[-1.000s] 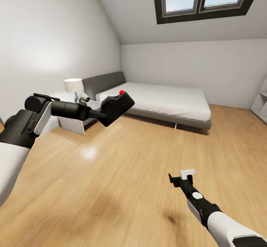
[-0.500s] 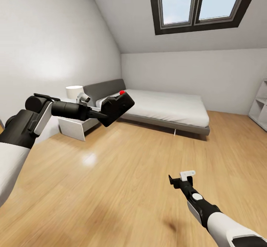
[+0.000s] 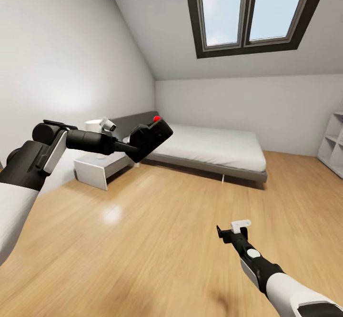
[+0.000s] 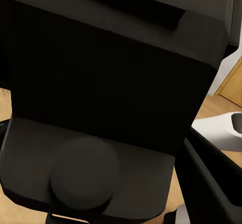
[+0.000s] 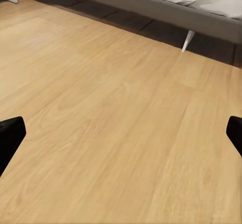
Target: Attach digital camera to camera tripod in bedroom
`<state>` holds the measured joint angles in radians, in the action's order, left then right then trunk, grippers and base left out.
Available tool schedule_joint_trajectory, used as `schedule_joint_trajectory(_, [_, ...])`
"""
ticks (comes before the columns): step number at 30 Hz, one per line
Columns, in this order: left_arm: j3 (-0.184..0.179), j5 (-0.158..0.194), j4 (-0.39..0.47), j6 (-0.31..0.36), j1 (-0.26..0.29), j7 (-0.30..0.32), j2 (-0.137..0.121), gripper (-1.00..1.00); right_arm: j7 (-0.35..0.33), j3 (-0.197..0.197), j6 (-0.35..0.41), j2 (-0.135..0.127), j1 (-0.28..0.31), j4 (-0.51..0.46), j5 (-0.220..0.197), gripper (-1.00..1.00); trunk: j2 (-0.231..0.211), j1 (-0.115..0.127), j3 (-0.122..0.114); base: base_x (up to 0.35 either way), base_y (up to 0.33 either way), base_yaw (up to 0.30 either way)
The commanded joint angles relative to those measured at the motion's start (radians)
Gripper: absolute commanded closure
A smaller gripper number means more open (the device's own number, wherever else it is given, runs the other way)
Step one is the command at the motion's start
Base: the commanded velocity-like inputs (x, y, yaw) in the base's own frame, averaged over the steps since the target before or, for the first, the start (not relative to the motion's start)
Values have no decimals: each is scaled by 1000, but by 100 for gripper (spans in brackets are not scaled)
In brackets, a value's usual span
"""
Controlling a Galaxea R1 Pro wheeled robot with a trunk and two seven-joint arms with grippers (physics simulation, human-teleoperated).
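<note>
The digital camera (image 3: 151, 139) is a chunky black body with a red button on top, held up at the end of my left arm in the head view. My left gripper (image 3: 135, 146) is shut on it. In the left wrist view the camera's dark body (image 4: 111, 98) sits right against the lens. My right gripper (image 3: 232, 230) hangs low over the wood floor, open and holding nothing; its two black fingertips (image 5: 10, 135) stand far apart in the right wrist view. The camera tripod is out of view.
A grey bed (image 3: 209, 148) stands against the far wall, with a white nightstand (image 3: 99, 169) and a lamp beside it at the left. A skylight window (image 3: 247, 12) sits in the sloped ceiling. White shelves (image 3: 333, 145) are at the right edge. Light wood floor (image 3: 157, 222) spreads between.
The head view has tilted up and shifted, so the bed, nightstand and window sit lower and further in the picture. Both arms keep their poses, the camera still in the left gripper.
</note>
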<state>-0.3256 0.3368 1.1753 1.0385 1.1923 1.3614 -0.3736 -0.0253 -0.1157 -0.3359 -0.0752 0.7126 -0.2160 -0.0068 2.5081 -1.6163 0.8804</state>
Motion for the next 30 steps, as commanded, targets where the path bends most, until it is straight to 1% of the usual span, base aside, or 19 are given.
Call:
schedule_joint_trajectory(1, [-2, 2, 0, 9, 1, 2, -1, 100, -1, -4, -3, 0, 1, 1, -1, -100, 0, 1, -3, 24, -29, 0])
schedule_joint_trajectory(28, [-3, 2, 0, 9, 1, 2, -1, 100, -4, -4, -5, 2, 1, 15, 1, -100, -6, 13, -107, 17, -2, 0])
schedule_joint_trajectory(30, [-3, 2, 0, 9, 1, 2, -1, 100, -4, -4, -4, 2, 0, 16, 1, -100, -6, 13, -107, 1, 0, 0])
